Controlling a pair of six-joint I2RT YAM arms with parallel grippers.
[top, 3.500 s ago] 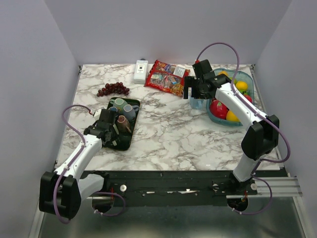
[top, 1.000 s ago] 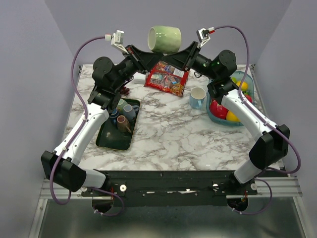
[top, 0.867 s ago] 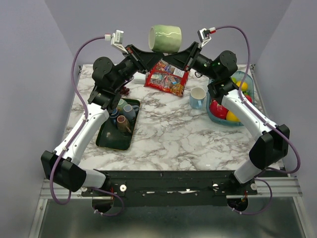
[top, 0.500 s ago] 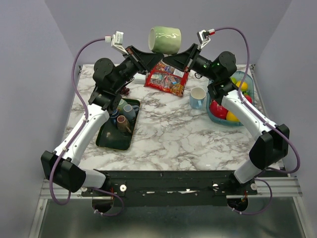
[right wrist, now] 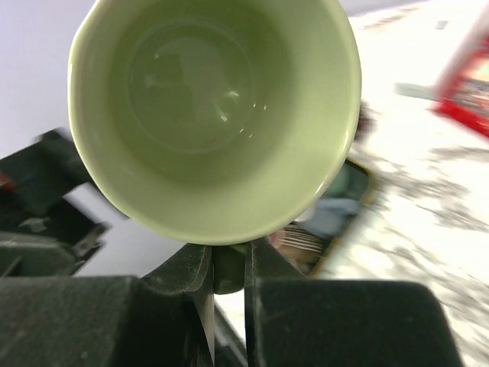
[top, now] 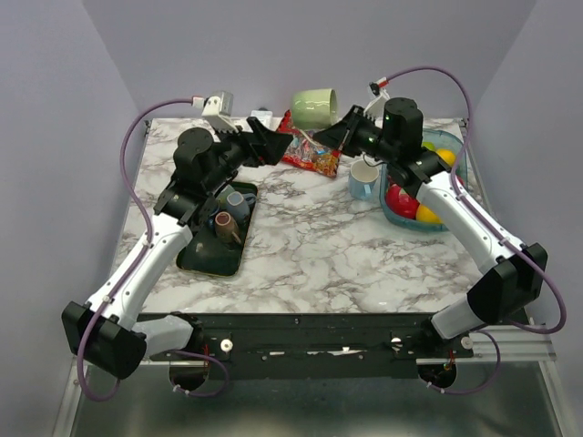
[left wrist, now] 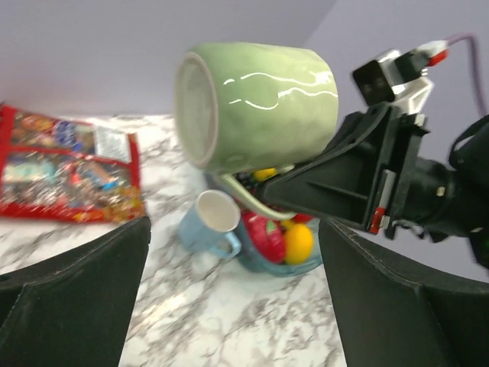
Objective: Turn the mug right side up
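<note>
Near edge of the table (top: 310, 255): dark tray (top: 205, 264) on the left side with small cups (top: 228, 223) in it. Not part of the task.

Mid-table, right side: blue mug (top: 363, 178) upright, just beside the fruit bowl (top: 407, 221). Red snack packet (top: 314, 157) lies flat beyond it.

Far end, raised off the table: green mug (top: 314, 107), carried between the two arms.

- Right hand (top: 328, 135): fingers pressed together on the handle (right wrist: 228, 269), which hangs under the body. This pinch is the only support I can see.
- Left hand (top: 276, 146): fingers spread wide, carrying nothing. It sits near the mug's base end, apart from it.
- Long axis: roughly level, running left to right between the hands. The mouth faces the right wrist camera and the flat base faces the left one.
- Nearer hand: the right (already on it).

Judgement: the mug is on its side, about a quarter turn short of upright. The next move depends on bringing the mouth from facing the right hand to facing up, then setting it down. The spread left hand is lined up on the base end and could take the body if a handover is intended.

Appearance: pale green glossy glaze with thin white wavy light reflections on the body. The inside is the same green and empty. No chips visible.
</note>
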